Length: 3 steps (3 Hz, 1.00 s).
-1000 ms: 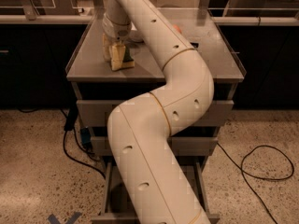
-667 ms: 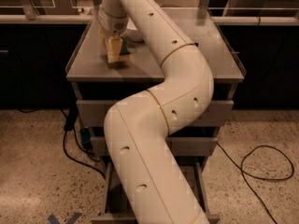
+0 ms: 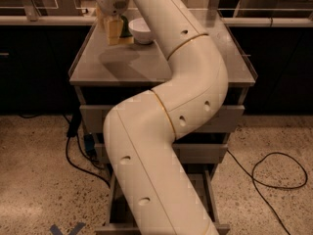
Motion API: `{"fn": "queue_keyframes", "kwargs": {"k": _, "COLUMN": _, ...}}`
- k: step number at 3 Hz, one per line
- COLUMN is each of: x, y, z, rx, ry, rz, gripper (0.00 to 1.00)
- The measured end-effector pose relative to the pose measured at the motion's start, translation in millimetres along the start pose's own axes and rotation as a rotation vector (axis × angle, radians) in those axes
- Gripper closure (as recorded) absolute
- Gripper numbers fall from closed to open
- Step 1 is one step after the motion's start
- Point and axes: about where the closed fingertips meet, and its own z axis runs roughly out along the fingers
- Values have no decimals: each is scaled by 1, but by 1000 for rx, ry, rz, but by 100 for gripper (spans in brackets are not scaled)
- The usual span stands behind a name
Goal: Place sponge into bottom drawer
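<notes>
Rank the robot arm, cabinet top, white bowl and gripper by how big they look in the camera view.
1. robot arm, closest to the camera, which inflates it.
2. cabinet top.
3. gripper and white bowl, side by side at the top's far edge, look about alike, so I won't rank them.

- No words, brand names, numbers or labels can be read anywhere, neither on the white arm (image 3: pixel 195 82) nor on the grey cabinet (image 3: pixel 146 67).
- The one sign-like mark is a blue cross (image 3: pixel 63 227) on the floor (image 3: pixel 34 170). It lies far below the jaws, a little toward the left edge of the view, and is cut off by the bottom edge.
- The gripper (image 3: pixel 114 23) is at the top of the view, over the far left part of the cabinet's top. Its casing bears no writing.
</notes>
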Motion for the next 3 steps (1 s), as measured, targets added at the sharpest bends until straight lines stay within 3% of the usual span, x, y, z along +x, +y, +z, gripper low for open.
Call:
{"fn": "queue_keyframes", "kwargs": {"k": 1, "x": -22, "y": -5, "z": -29, "rx": 51, "ry": -24, "rz": -32, "gripper": 100}}
{"fn": "queue_keyframes", "kwargs": {"k": 2, "x": -29, "y": 4, "z": -4, "rx": 46, "ry": -59, "rz": 31, "gripper": 100}}
{"fn": "queue_keyframes", "kwargs": {"k": 3, "x": 5, "y": 45, "z": 43, "rx": -15, "ry": -32, "rz": 188, "gripper": 100}}
